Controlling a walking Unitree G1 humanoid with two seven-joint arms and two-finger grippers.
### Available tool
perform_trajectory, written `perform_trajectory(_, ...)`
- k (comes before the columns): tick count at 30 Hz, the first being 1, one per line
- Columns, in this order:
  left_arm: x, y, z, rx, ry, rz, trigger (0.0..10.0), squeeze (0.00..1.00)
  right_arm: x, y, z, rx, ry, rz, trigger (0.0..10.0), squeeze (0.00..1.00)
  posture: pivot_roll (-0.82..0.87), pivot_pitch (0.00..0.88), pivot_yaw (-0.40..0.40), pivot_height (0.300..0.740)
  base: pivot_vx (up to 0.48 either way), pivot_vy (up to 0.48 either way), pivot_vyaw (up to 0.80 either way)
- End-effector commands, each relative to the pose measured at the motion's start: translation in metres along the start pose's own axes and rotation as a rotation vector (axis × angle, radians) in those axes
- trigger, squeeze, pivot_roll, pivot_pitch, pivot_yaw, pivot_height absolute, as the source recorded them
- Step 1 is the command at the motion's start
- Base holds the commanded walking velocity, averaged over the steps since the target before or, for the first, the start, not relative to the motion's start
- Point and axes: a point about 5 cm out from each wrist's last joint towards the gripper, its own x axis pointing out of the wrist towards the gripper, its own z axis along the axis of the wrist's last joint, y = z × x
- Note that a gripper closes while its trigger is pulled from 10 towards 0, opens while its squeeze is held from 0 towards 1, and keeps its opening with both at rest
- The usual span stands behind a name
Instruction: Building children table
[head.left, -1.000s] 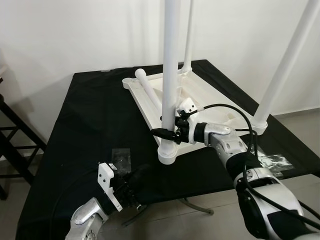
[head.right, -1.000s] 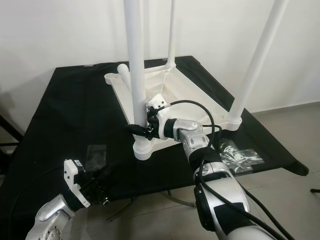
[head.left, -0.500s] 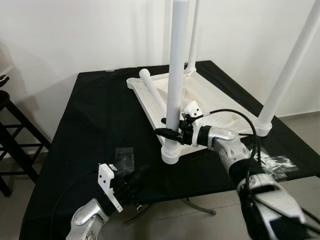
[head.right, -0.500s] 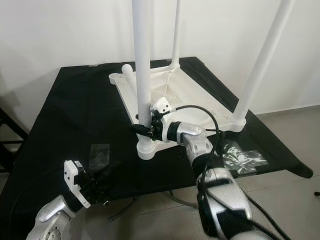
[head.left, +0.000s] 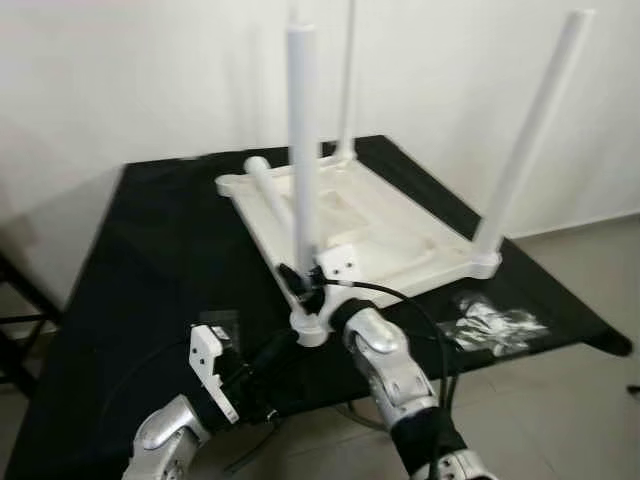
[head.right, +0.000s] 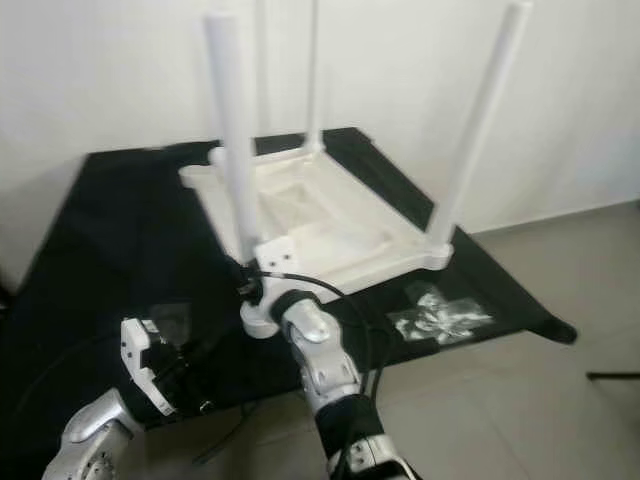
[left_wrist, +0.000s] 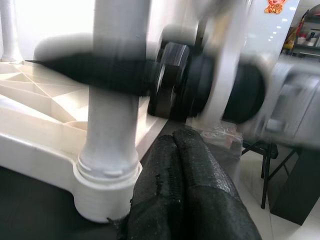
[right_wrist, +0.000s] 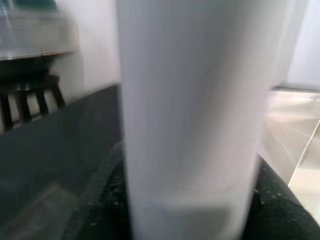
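We see right end effector (head.left: 298, 283) clamped on near leg (head.left: 303, 150) of upturned white children table (head.left: 380, 225); left end effector (head.left: 268, 362) fingers pressed together, empty, beside the leg's base.

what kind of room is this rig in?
Probably a plain room in a home: bare white wall, tiled floor, and an upturned white plastic children's table on a black cloth-covered table.
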Motion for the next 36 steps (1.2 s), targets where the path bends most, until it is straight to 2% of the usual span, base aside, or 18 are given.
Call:
perform_trajectory(1, -0.004, 0.002, -0.002, 0.001, 0.01, 0.019, 10.0, 0.0, -0.006, 0.001, -0.021, 0.049, 0.093, 0.01, 10.0, 1.0, 0.0, 0.0, 0.011, 0.74, 0.0, 0.0, 0.0)
perform_trajectory(2, -0.004, 0.002, -0.002, 0.001, 0.01, 0.019, 10.0, 0.0, -0.006, 0.001, -0.021, 0.049, 0.093, 0.01, 10.0, 1.0, 0.0, 0.0, 0.011, 0.74, 0.0, 0.0, 0.0)
perform_trajectory(3, -0.004, 0.002, -0.002, -0.002, 0.014, 0.011, 10.0, 0.0, -0.003, 0.001, -0.008, 0.044, 0.055, 0.104, 10.0, 1.0, 0.0, 0.0, 0.015, 0.74, 0.0, 0.0, 0.0)
perform_trajectory(4, -0.003, 0.002, -0.003, -0.005, 0.016, 0.006, 10.0, 0.0, 0.0, -0.004, 0.006, 0.041, 0.014, 0.201, 10.0, 0.0, 0.0, 0.0, 0.016, 0.74, 0.0, 0.0, 0.0)
perform_trajectory(5, -0.003, 0.002, -0.003, -0.005, 0.016, 0.006, 10.0, 0.0, 0.0, -0.004, 0.006, 0.041, 0.014, 0.201, 10.0, 0.0, 0.0, 0.0, 0.016, 0.74, 0.0, 0.0, 0.0)
perform_trajectory(6, -0.003, 0.002, -0.003, -0.007, 0.017, 0.003, 10.0, 0.0, 0.0, -0.006, 0.018, 0.036, -0.009, 0.242, 10.0, 0.0, 0.0, 0.0, 0.016, 0.74, 0.0, 0.0, 0.0)
perform_trajectory(9, -0.001, 0.002, -0.003, -0.007, 0.016, 0.004, 10.0, 0.0, -0.005, -0.021, 0.044, -0.076, -0.045, 0.424, 10.0, 0.0, 0.0, 0.0, 0.014, 0.74, 0.0, 0.0, 0.0)
perform_trajectory(10, -0.001, 0.003, -0.003, -0.006, 0.016, 0.005, 10.0, 0.0, -0.006, -0.028, 0.049, -0.101, -0.032, 0.481, 10.0, 0.0, 0.0, 0.0, 0.012, 0.74, 0.0, 0.0, 0.0)
perform_trajectory(11, -0.001, 0.003, -0.003, -0.006, 0.016, 0.005, 10.0, 0.0, -0.006, -0.028, 0.049, -0.101, -0.032, 0.481, 10.0, 0.0, 0.0, 0.0, 0.012, 0.74, 0.0, 0.0, 0.0)
perform_trajectory(13, -0.001, 0.003, -0.003, -0.004, 0.016, 0.006, 10.0, 0.0, -0.006, -0.041, 0.054, -0.146, 0.004, 0.556, 10.0, 0.0, 0.0, 0.0, 0.011, 0.74, 0.0, 0.0, 0.0)
perform_trajectory(20, 0.0, 0.003, -0.004, 0.001, 0.016, 0.009, 10.0, 0.0, 0.001, -0.055, 0.06, -0.154, 0.055, 0.619, 10.0, 0.0, 0.02, 0.0, 0.003, 0.74, 0.0, 0.0, 0.0)
perform_trajectory(26, 0.0, 0.003, -0.004, 0.004, 0.016, 0.011, 10.0, 0.0, 0.006, -0.06, 0.063, -0.148, 0.085, 0.601, 10.0, 0.0, 0.04, 0.0, -0.007, 0.74, 0.0, 0.0, 0.0)
perform_trajectory(27, 0.0, 0.003, -0.004, 0.005, 0.015, 0.012, 10.0, 0.0, 0.007, -0.063, 0.063, -0.137, 0.099, 0.599, 2.0, 0.0, 0.04, 0.0, -0.008, 0.74, 0.0, 0.0, 0.0)
perform_trajectory(28, 0.0, 0.002, -0.005, 0.005, 0.014, 0.014, 10.0, 0.0, 0.006, -0.066, 0.063, -0.116, 0.105, 0.604, 0.0, 0.0, 0.04, 0.0, -0.01, 0.74, 0.0, 0.0, 0.0)
perform_trajectory(36, 0.0, 0.001, -0.005, 0.003, 0.011, 0.015, 10.0, 0.0, -0.003, -0.074, 0.056, -0.069, 0.11, 0.596, 0.0, 0.0, 0.03, 0.0, -0.004, 0.74, 0.0, 0.0, 0.0)
